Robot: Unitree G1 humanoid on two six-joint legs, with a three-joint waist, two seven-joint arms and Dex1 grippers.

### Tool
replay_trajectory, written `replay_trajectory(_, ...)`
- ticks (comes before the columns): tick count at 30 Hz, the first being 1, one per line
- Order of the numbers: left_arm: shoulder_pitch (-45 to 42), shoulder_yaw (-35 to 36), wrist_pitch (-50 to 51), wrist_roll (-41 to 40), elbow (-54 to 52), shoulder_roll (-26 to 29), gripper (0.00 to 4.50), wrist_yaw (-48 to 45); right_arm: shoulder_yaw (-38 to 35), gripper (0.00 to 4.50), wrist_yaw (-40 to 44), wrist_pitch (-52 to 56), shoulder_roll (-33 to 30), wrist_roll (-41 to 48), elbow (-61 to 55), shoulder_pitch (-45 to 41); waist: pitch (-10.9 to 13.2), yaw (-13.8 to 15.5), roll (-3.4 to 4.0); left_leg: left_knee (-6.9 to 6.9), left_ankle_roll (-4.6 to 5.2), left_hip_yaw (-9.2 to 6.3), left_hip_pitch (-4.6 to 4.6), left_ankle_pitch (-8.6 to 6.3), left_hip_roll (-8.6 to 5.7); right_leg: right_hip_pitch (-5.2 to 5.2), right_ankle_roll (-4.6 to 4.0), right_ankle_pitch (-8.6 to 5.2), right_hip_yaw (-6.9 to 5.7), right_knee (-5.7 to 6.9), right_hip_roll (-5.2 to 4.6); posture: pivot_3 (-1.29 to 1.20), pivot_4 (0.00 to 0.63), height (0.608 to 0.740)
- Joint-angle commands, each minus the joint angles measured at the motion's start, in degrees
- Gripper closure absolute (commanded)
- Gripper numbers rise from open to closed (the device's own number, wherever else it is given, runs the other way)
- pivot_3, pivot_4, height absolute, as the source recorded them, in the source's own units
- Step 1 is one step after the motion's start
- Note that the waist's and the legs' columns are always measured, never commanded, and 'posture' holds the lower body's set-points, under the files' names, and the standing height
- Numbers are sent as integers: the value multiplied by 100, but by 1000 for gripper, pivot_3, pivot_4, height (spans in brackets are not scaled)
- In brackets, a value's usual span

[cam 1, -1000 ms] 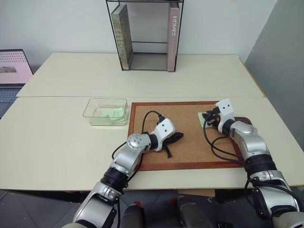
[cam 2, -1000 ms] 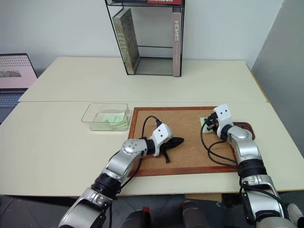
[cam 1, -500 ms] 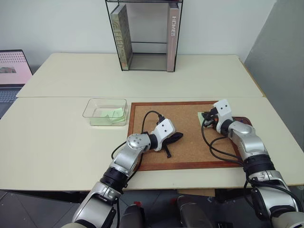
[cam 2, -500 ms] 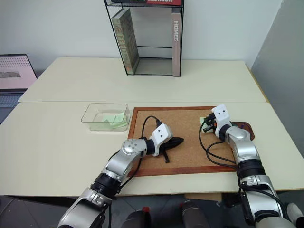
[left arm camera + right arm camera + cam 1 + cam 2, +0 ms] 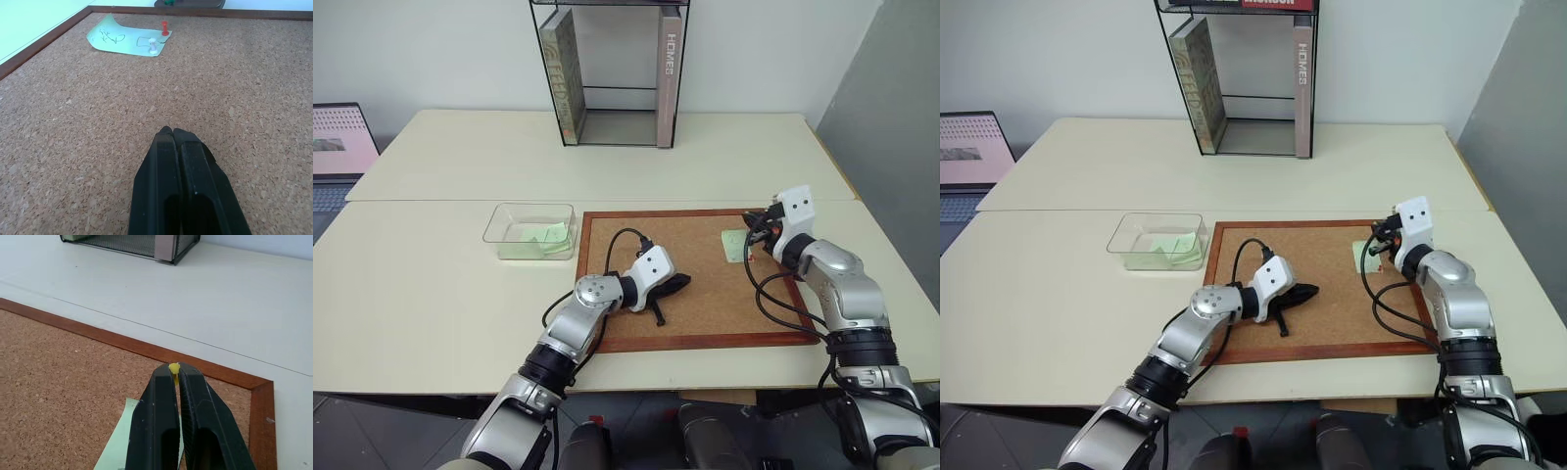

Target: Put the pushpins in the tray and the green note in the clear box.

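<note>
A yellow pushpin (image 5: 173, 367) sits pinched between the right gripper's (image 5: 174, 372) fingertips, at center frame, above the green note (image 5: 736, 245) on the corkboard (image 5: 695, 323). Left gripper (image 5: 172, 132) is clenched empty at lower center, resting on cork.

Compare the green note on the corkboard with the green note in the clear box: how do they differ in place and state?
The green note on the corkboard lies on cork, with a white pushpin and a red pushpin standing at its edge; the green note in the clear box has no pin that I can see. The board's note curls up at one corner; whether the boxed one does is unclear. Both are pale green slips.
</note>
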Motion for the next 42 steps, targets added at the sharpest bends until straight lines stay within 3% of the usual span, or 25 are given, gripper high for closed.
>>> replay_trajectory(1,157,-186,120,222,226,101,4500,-67,-458,4472,-42,403,-397,202,-975,328,0,10,0,0,0,-1,-1,0,0,0,0,0,-1,-1,0,0,150,740)
replay_trajectory(7,115,-207,33,216,280,76,4500,-81,-863,4472,-79,933,-1115,39,-1610,1452,-2,37,2,-4,0,2,1,-1,1,0,-2,-2,0,-7,0,0,150,740)
replay_trajectory(17,35,-236,-62,252,399,37,4500,-102,-795,4472,-232,1039,-1292,-146,-1199,1721,-4,-1,5,3,1,12,17,1,1,9,-35,-22,10,-7,-1,0,150,740)
replay_trajectory(29,54,-236,-101,294,387,63,4500,-119,-728,1998,-276,979,-1301,-223,-840,1417,-4,7,5,-1,1,10,15,0,-2,9,-35,-22,10,-8,-1,0,150,740)
replay_trajectory(42,45,-262,-177,320,454,49,4500,-185,-1639,1998,-606,1580,-965,537,-2265,1432,-4,9,5,-3,1,7,12,0,-1,8,-36,-22,8,-10,-1,0,150,740)
